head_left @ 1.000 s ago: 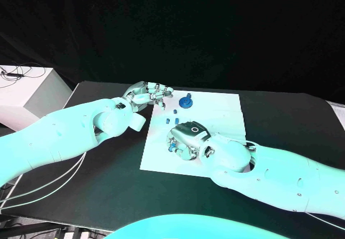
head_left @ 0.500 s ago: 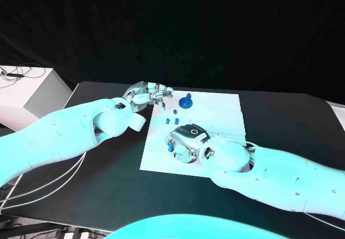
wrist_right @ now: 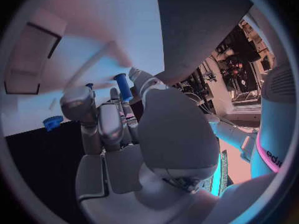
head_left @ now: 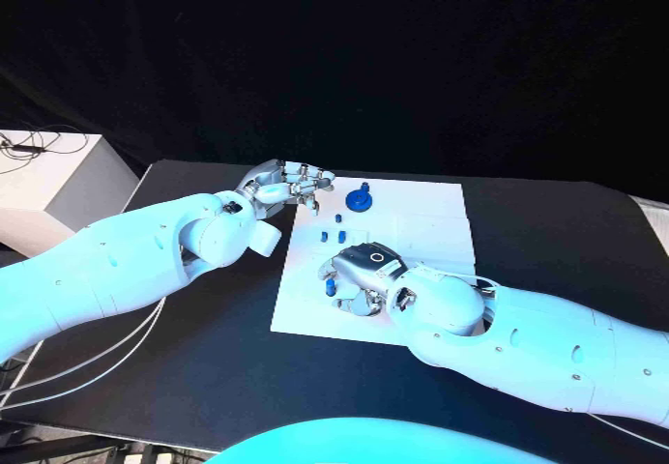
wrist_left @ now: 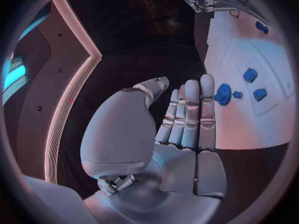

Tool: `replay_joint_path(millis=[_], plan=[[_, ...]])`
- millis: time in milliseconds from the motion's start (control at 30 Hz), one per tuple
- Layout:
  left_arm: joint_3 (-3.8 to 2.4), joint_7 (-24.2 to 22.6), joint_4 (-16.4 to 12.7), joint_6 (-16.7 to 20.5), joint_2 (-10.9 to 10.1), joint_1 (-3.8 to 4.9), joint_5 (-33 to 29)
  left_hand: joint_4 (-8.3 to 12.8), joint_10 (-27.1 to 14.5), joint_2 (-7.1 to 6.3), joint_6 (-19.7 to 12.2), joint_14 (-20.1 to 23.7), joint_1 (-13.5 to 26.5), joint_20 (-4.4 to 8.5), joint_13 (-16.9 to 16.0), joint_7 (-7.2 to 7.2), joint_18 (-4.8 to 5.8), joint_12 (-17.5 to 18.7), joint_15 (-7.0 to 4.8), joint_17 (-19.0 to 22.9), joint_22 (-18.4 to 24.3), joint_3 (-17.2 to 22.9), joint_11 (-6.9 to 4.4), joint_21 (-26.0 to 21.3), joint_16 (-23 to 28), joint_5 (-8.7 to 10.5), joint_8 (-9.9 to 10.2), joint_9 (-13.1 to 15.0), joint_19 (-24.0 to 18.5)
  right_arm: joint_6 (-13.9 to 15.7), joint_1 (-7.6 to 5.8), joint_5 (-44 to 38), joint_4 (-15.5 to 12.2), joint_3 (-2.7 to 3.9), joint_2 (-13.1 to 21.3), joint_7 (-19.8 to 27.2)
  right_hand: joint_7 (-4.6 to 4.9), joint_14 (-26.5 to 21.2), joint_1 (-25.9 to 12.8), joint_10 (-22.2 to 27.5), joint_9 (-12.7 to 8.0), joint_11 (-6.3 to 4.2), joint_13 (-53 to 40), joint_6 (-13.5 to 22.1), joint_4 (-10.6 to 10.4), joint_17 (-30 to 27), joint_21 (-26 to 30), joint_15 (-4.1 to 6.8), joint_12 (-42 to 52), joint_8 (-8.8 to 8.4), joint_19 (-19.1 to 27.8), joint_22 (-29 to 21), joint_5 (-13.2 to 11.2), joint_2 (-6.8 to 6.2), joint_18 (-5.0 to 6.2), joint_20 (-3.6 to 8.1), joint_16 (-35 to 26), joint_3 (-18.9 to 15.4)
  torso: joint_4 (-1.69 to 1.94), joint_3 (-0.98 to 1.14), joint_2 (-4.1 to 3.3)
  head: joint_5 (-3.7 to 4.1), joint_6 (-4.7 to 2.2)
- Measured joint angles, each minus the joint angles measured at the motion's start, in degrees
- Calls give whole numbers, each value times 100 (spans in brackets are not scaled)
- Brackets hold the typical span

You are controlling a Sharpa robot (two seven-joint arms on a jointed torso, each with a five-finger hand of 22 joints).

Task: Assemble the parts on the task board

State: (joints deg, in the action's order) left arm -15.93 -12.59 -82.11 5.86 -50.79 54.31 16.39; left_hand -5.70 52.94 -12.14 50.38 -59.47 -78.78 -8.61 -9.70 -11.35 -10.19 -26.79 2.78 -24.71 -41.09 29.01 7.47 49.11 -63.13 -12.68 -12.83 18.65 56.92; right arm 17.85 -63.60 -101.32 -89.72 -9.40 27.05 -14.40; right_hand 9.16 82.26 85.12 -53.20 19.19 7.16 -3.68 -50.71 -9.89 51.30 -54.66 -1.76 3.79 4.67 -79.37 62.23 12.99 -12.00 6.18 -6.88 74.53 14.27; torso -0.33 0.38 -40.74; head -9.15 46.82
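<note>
From the head view we see the white task board (head_left: 419, 227) lying in the middle of the black desk (head_left: 558, 222). Our left hand (head_left: 286, 184) hangs over the board's far left corner, its fingers apart and curled a little, holding nothing. Just beside it on the board stands a round blue part (head_left: 362, 199), and nearer to us lie two small blue parts (head_left: 334, 234) side by side. Our right hand (head_left: 365, 275) sits low over the near half of the board, fingers bent down around a blue peg (head_left: 329, 286).

In the left wrist view our left hand (wrist_left: 181, 129) has its fingers (wrist_left: 206, 109) straight and side by side, thumb apart, nothing in them. Past the fingertips the round blue part (wrist_left: 223, 93) rests on the board (wrist_left: 249, 119), with other small blue parts (wrist_left: 250, 74) well beyond.

In the right wrist view our right hand (wrist_right: 124, 134) is part open, with the blue peg (wrist_right: 122, 86) between its fingertips (the peg stands roughly upright), above the board (wrist_right: 93, 30). A toothed blue part (wrist_right: 52, 122) lies at the board's edge.
</note>
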Motion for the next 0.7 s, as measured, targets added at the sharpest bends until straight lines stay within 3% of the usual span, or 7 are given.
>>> replay_joint_path(millis=[67,133,233,367,533,633,700], plan=[[1,1,1,0,0,0,0,0,0,0,0,0,0,0,0,0,0,0,0,0,0,0,0,0,0,0,0,0,0,28,2,0,6,0,3,-7,-2,-28,307,225,-106,49,1,134,-310,-52,99,-28,0,-60,21,-62,23,5,0,-21,-23,-377,-1,-1,0,7,-9],[1,2,1,-1,1,0,0,0,0,0,0,0,0,0,0,0,0,0,0,0,0,0,0,0,0,0,0,0,0,64,5,0,12,0,8,-15,9,-49,581,500,-261,96,5,459,-630,-100,163,-49,0,-94,22,-107,47,-89,0,-31,-30,-661,-1,-1,0,13,-14],[1,4,2,-2,1,0,0,0,0,0,0,0,0,0,0,0,0,0,0,0,0,0,0,0,0,0,0,0,0,117,7,0,19,0,11,-23,37,-80,690,1333,-523,156,57,1179,-710,-146,218,-80,-68,-138,10,-147,90,-190,-1,-73,-30,-864,0,-1,0,26,-25],[1,5,6,-3,3,0,0,0,0,0,0,0,0,0,0,0,0,0,0,0,0,0,0,0,0,0,0,0,0,189,9,1,20,0,24,-28,65,-80,703,1578,-651,172,63,1532,-719,-159,218,-79,-68,-138,10,-153,101,-204,-1,-73,-31,-912,2,-1,0,41,-40],[1,7,18,-4,12,0,0,0,0,0,0,0,0,0,0,0,0,0,0,0,0,0,0,0,0,0,0,0,0,320,9,50,-59,3,156,-23,71,-80,704,1464,-668,151,54,1560,-719,-145,218,-79,-67,-138,-12,-142,111,-204,-1,-95,-31,-912,3,-1,3,62,-65],[1,8,25,-5,16,-2,0,0,0,0,0,0,0,0,0,0,0,0,0,0,0,0,0,0,0,0,0,0,0,474,-25,191,-178,17,362,46,107,-36,593,610,-609,89,-7,1269,-699,-143,209,-78,50,-68,-24,-125,111,-92,0,-107,-32,-781,3,-1,10,90,-89],[-1,8,28,-6,15,-4,-1,0,0,0,0,0,0,0,0,0,0,0,0,0,0,0,0,0,0,0,0,0,0,604,-79,340,-264,39,542,146,151,-155,576,264,-511,82,-13,836,-687,-540,704,-61,74,45,118,-495,111,13,167,-89,-252,-636,-2,-1,14,127,-114]])
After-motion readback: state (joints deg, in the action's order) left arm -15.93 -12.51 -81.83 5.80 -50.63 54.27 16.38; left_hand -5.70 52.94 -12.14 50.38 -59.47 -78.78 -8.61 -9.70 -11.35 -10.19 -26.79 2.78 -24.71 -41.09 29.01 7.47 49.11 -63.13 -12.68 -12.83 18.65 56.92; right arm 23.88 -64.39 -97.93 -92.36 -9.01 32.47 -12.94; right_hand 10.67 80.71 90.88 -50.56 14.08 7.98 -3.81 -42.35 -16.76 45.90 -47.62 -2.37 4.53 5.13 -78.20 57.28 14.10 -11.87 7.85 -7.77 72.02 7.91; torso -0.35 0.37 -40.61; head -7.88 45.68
